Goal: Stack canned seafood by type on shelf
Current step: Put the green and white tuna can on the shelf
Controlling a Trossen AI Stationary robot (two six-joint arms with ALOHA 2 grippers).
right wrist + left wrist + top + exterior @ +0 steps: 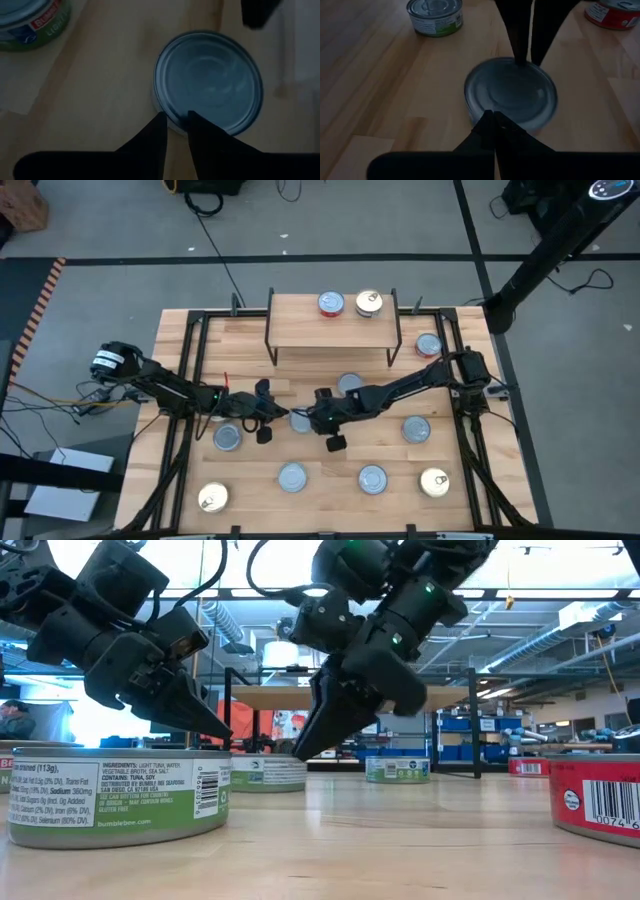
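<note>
The right gripper (pixel 312 418) hangs low over the middle of the large slatted wooden table (pixel 480 490). Its two dark fingers stand a narrow gap apart, their tips over the near rim of a small flat round tin with a plain silver-blue top (pixel 209 82). Whether the tips touch the rim or only hover over it is hard to tell from the right wrist view.

Facing it from the other side, the left gripper (pixel 282 412) has its fingers pressed fully together, holding nothing, its tips just at the opposite edge of the same tin.

Behind them, toward the far side of the table, stands the shelf (pixel 300 322), a small rectangular light-wood board on thin black wire legs. It carries two tins side by side: a red-labelled tin (pixel 331 303) and a gold pull-tab tin (pixel 369 303). Other tins lie scattered on the table, among them another silver-blue tin (pixel 292 477) nearer the front edge.

The risks, as I judge them: a grip on so thin a rim could slip once lifted, dropping the tin. The two grippers are also very close and could collide if either moves carelessly.
</note>
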